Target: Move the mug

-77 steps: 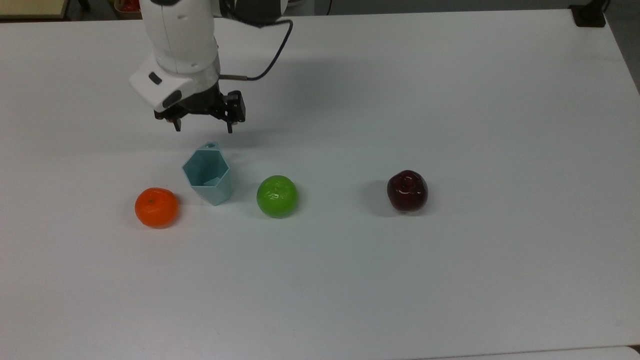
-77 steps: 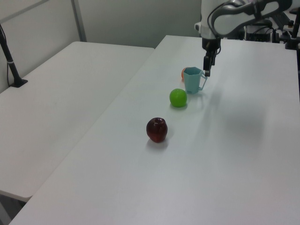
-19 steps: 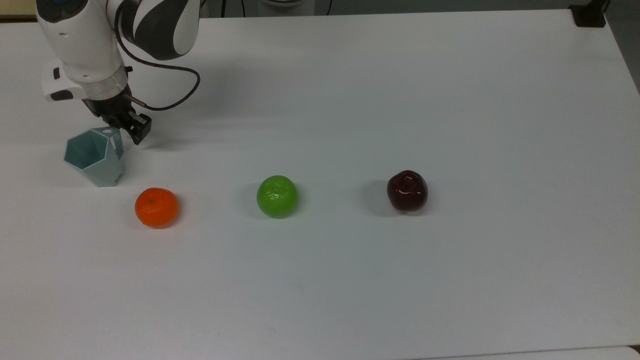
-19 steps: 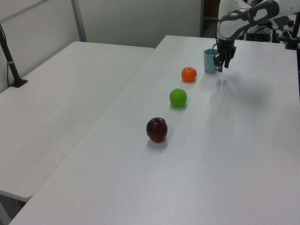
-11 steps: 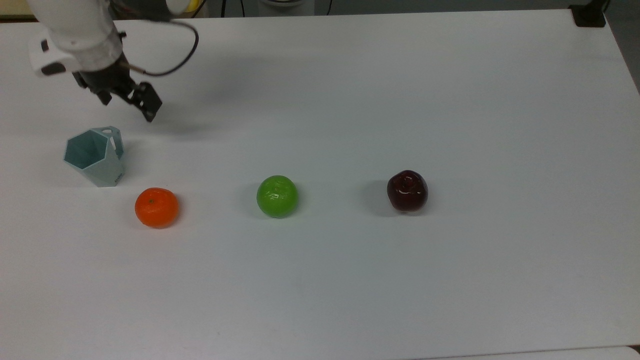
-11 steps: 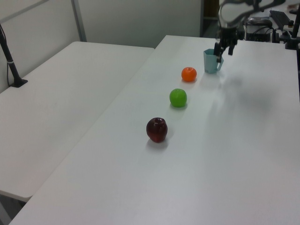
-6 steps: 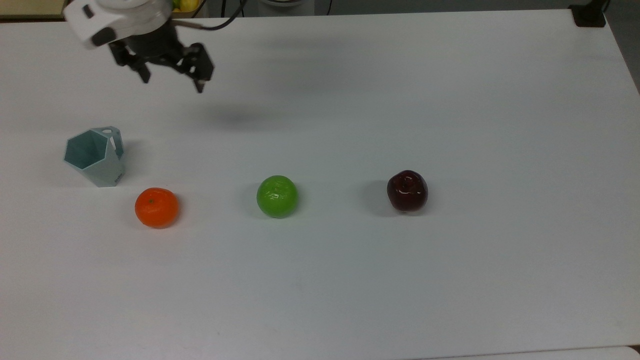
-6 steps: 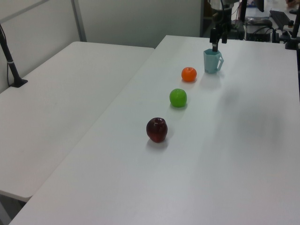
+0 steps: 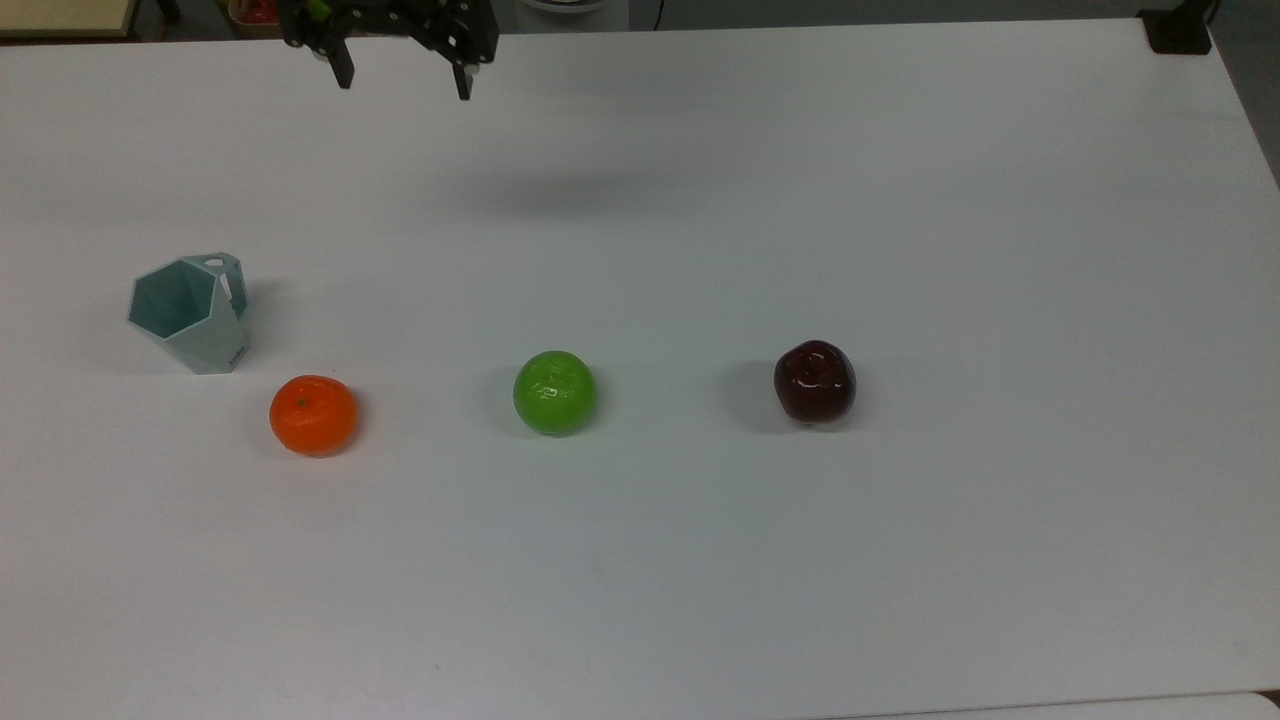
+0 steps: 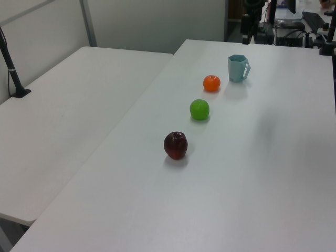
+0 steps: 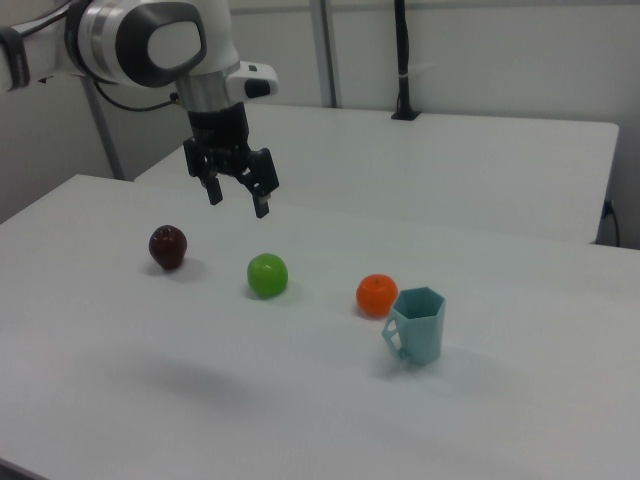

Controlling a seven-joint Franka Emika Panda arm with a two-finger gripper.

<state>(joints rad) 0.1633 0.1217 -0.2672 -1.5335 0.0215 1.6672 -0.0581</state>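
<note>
1. Standing upright on the white table (image 9: pixel 900 600), the mug (image 9: pixel 190 313) sits at the far left of the top view, its open hexagonal rim up and its angular handle turned toward the table's far edge.
2. The orange (image 9: pixel 313 414) lies just beside the mug, to its right and nearer the camera in the top view; the green apple (image 9: pixel 554 392) and the dark red apple (image 9: pixel 815 381) follow rightward, well apart.
3. The gripper (image 9: pixel 402 80) hangs high above the table's far edge, jaws spread and holding nothing.
4. From the jaws, the mug lies down and to the top view's left, so any return would travel that way.
</note>
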